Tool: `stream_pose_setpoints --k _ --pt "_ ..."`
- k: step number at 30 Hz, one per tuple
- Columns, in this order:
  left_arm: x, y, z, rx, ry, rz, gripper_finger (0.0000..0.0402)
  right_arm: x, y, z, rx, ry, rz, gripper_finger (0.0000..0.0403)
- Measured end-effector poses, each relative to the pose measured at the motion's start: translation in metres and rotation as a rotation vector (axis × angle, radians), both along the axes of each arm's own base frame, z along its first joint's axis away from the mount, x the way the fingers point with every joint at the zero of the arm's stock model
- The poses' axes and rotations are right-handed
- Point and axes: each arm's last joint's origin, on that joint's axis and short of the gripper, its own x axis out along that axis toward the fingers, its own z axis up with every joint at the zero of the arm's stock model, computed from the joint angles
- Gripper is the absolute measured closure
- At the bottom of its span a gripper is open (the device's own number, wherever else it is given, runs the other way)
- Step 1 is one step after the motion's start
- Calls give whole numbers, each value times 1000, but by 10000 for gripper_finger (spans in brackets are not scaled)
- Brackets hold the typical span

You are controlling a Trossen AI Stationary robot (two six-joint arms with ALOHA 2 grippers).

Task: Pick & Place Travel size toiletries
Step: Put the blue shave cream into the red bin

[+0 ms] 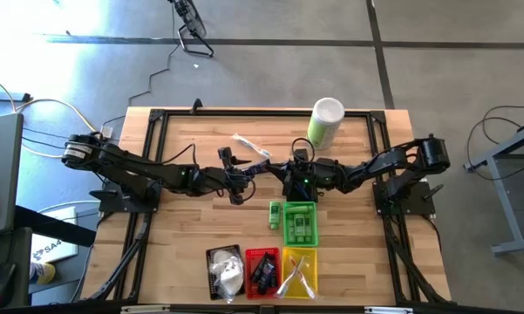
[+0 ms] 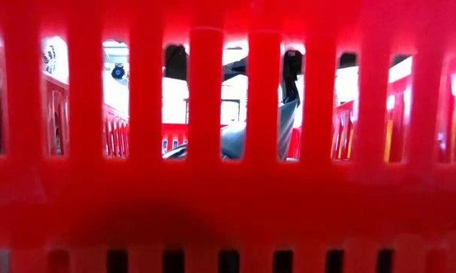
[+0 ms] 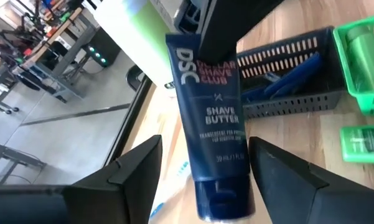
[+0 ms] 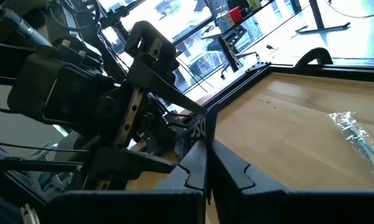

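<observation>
A dark blue tube (image 3: 211, 124) marked "Shave Butter" hangs in the air over the table's middle, between my two grippers. My right gripper (image 4: 205, 146) comes in from the table's right and is shut on the tube's far end. My left gripper (image 3: 205, 142) faces it from the left and is open. Its two fingers stand on either side of the tube's cap end (image 3: 221, 196), with a gap on one side only. In the high view the two grippers (image 1: 244, 179) (image 1: 283, 174) nearly meet. The low view shows only the red basket's slats (image 2: 205, 91). My right gripper pinches the tube's flat crimped end (image 4: 196, 129) between its two shut fingers (image 3: 218, 25). They come in level from the table's right, in line with the tube. The tube is clear of the table and reaches out toward my left gripper, cap end first.
A green basket (image 1: 312, 234) with green bottles sits just near of the grippers, with a loose green bottle (image 1: 274, 214) beside it. Black (image 1: 211, 262), red (image 1: 249, 272) and yellow (image 1: 287, 272) baskets line the near edge. A tall green-and-white canister (image 1: 324, 122) and a clear-wrapped stick (image 1: 248, 144) lie farther back.
</observation>
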Motion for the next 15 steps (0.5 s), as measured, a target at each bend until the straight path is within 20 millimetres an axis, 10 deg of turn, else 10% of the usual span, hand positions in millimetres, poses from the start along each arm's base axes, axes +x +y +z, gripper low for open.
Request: stream_pose_setpoints --k 15 --pt "-16 2 19 -33 -48 5 167 -17 15 20 -5 108 189 400"
